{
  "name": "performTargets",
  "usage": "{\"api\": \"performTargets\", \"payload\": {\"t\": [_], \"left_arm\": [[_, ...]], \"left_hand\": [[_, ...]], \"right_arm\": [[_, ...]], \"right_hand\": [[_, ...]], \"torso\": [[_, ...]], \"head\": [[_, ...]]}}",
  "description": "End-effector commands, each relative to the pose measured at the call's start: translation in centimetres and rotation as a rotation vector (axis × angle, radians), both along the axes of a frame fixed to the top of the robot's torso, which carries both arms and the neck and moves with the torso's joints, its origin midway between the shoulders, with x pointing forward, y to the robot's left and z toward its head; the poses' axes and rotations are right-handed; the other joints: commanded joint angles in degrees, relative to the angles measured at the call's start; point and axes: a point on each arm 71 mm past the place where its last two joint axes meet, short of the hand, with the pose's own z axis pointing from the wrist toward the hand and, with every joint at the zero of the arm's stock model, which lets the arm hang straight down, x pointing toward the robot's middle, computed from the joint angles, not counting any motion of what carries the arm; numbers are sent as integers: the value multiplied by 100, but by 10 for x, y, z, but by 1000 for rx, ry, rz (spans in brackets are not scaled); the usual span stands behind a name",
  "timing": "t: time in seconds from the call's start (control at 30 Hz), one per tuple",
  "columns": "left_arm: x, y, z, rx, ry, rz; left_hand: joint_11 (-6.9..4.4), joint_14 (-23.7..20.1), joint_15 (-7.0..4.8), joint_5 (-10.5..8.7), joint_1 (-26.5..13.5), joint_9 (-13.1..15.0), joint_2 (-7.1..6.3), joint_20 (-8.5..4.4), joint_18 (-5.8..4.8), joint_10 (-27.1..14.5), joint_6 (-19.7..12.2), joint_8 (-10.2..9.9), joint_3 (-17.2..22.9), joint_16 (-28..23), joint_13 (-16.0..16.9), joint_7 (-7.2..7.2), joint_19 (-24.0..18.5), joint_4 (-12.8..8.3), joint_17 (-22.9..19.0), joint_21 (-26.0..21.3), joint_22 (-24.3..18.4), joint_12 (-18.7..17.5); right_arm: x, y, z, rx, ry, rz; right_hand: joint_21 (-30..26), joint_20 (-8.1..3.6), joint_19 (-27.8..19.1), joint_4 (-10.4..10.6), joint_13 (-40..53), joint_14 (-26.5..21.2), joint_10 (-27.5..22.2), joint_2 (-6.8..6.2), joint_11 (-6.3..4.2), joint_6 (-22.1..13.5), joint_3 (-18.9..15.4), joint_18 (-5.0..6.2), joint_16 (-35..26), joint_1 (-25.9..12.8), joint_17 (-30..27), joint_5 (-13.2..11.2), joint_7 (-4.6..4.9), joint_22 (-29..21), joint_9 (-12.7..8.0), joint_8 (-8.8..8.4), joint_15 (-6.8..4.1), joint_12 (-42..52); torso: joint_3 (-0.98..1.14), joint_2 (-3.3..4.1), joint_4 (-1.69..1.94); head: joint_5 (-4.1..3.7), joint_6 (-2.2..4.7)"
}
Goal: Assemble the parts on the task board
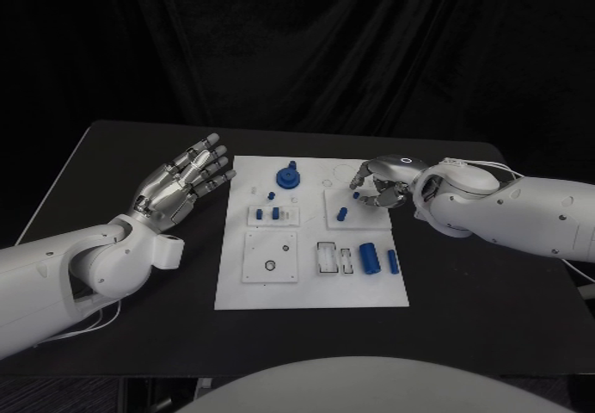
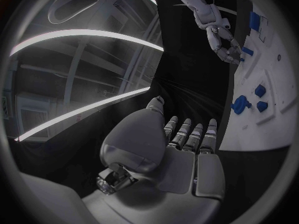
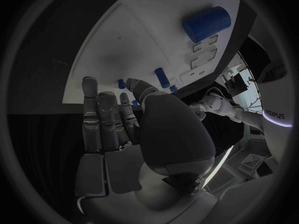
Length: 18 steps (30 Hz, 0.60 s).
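Note:
The white task board (image 1: 310, 288) lies mid-table. My left hand (image 1: 186, 179) hovers to the left of it, palm toward the board and fingers spread, holding nothing; the left wrist view shows this hand (image 2: 184, 149) beside the board's edge (image 2: 274, 124). My right hand (image 1: 382, 185) curls over the board's far right part, and a small blue part (image 1: 357, 194) sits on the board just below its fingertips. In the right wrist view that part (image 3: 121, 83) is just beyond the thumb tip of the right hand (image 3: 124, 134). A blue peg (image 1: 341, 211) stands just below the hand.
A round blue piece (image 1: 288, 178) sits at the board's far edge. Small blue pieces (image 1: 266, 213) stand in a white block. A blue cylinder (image 1: 368, 255) and a blue bar (image 1: 393, 261) lie near the right edge, beside open slots (image 1: 328, 258).

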Motion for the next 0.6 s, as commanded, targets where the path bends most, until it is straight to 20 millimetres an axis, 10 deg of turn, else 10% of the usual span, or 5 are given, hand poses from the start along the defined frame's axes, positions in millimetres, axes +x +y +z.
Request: {"api": "performTargets", "payload": {"t": [0.03, 0.6], "left_arm": [[-1, 4, 13, -119, -162, 35], [-1, 5, 10, -107, -148, 27]], "left_hand": [[53, -26, -5, 33, 86, 11, 5, 54, 115, 0, 46, 8, 20, 16, 7, 22, 4, -93, -4, 12, -34, 21], [66, -17, 17, 119, 160, 15, 21, 112, 161, -22, 85, 11, 120, 20, 5, 80, 27, -301, -1, 15, -44, 16]], "right_arm": [[1, 3, -1, 38, -35, 9], [3, 9, -12, 39, -26, 11]], "right_hand": [[83, -9, 92, -31, -107, 95, 151, 34, -4, 98, 106, 62, 65, -4, 20, 149, 6, 134, 21, 2, -9, -55], [374, -84, 286, -140, -372, 295, 589, 8, -88, 584, 323, 26, 196, -83, 93, 323, 74, 233, 174, 117, -88, -142]], "torso": [[-23, -9, 16], [-28, -18, 27]], "head": [[-44, -1], [-77, -1]]}}
